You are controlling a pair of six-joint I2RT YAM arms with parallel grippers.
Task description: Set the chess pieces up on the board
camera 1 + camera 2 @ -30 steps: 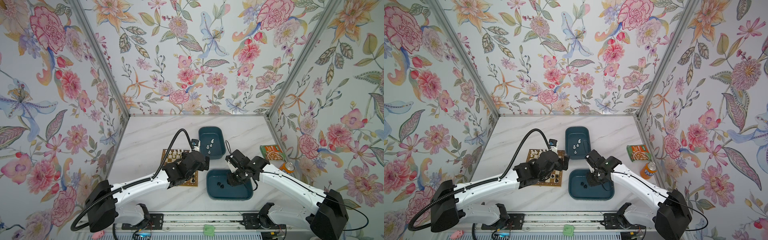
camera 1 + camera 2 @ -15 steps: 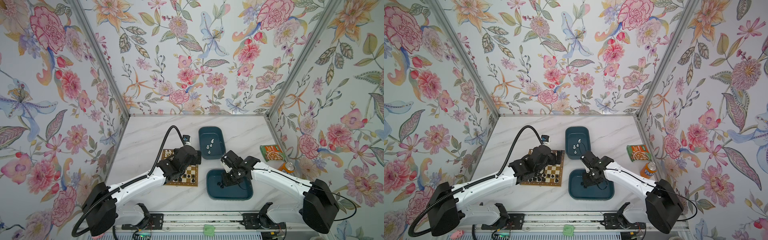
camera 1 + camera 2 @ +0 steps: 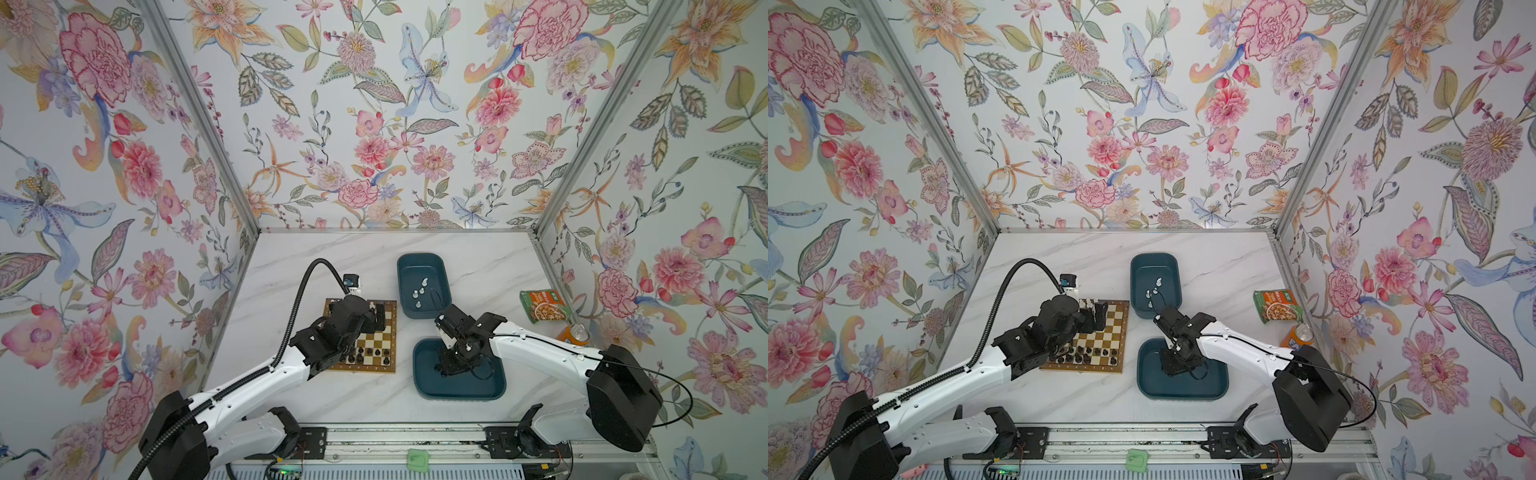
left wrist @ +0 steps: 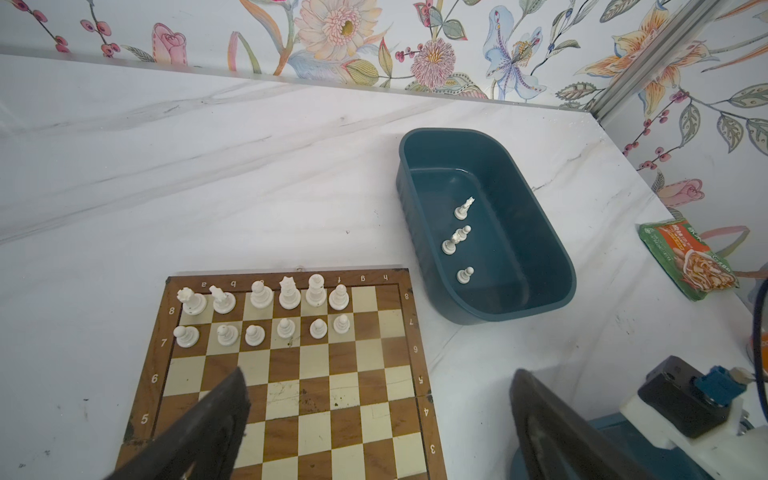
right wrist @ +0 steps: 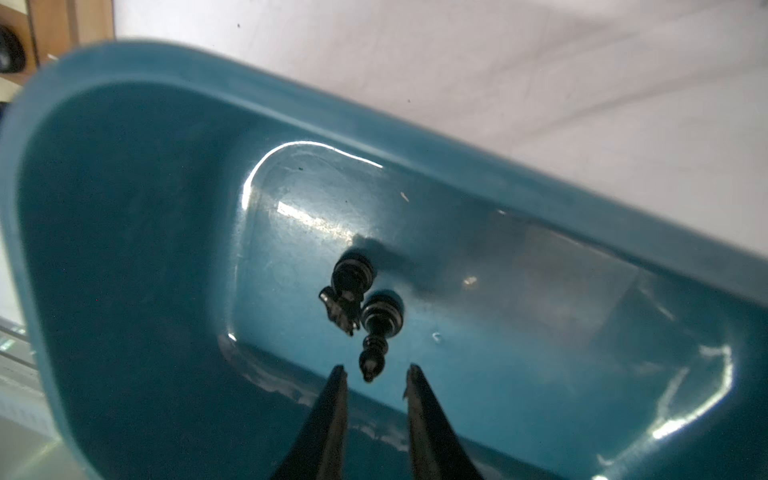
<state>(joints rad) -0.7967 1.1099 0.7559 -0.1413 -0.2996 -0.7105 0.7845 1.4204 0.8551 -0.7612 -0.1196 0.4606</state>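
One black piece (image 5: 376, 332) in the tub (image 5: 457, 174) is straddled, not yet pinched, by the narrowed right gripper (image 5: 375, 370) for lifting; the left gripper (image 4: 378, 382) is held spread over the board (image 4: 291, 365).

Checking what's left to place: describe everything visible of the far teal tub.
The far tub is dark teal, glossy and plastic-looking, a rounded rectangle with upright walls. It sits flat on the marble table, close beside a corner of the board; contact unclear. Inside are four small white pieces.
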